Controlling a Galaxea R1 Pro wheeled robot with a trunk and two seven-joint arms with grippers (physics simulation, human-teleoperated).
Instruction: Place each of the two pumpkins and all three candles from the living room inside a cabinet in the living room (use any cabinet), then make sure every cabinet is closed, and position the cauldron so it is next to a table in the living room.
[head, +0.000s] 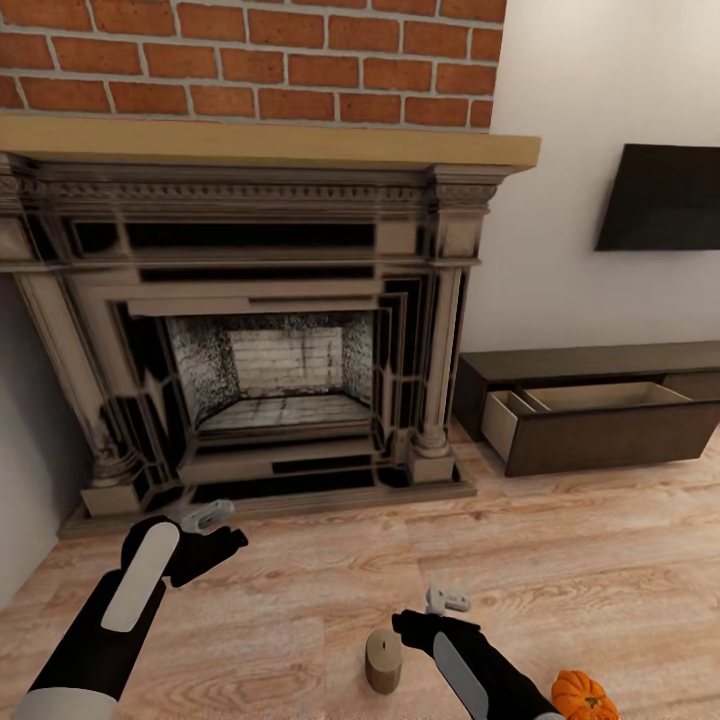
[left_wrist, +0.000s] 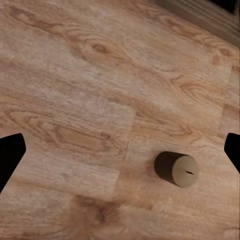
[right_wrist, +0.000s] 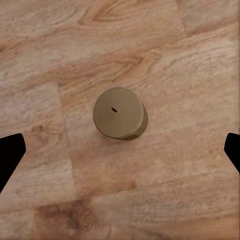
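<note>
- Tan wax, a short stubby candle (head: 383, 661) stands upright on the pale wooden floor (head: 560, 560), just beside the robot's right gripper (head: 447, 601), on that gripper's left side.
- In the right wrist view the candle (right_wrist: 120, 114) sits between the two dark fingertips, which stand wide apart at the picture's edges; the right gripper is spread and holds nothing.
- The step in hand looks like picking up this candle with the right arm. To do it well, the gripper should come straight down so the candle stays centred between the fingers, then close on the round side without tipping it.
- The candle is a plain cylinder with a flat top and a tiny dark wick mark in the middle. It looks smooth and light, so a gentle, level squeeze seems wise.
- The left gripper (head: 207, 517) hovers above the floor in front of the fireplace (head: 270, 330), well apart from the candle. Its fingertips also stand wide apart and empty, and the left wrist view shows the candle (left_wrist: 176, 169) off to one side.
- A bright orange ribbed pumpkin (head: 584, 697) lies on the floor near the right forearm.
- The long dark-brown cabinet (head: 590, 400) stands against the white wall to the right of the fireplace, with one drawer (head: 590, 412) pulled out and its pale inside showing, seemingly bare.
- A dark flat screen (head: 662, 197) hangs on the wall above the cabinet.
</note>
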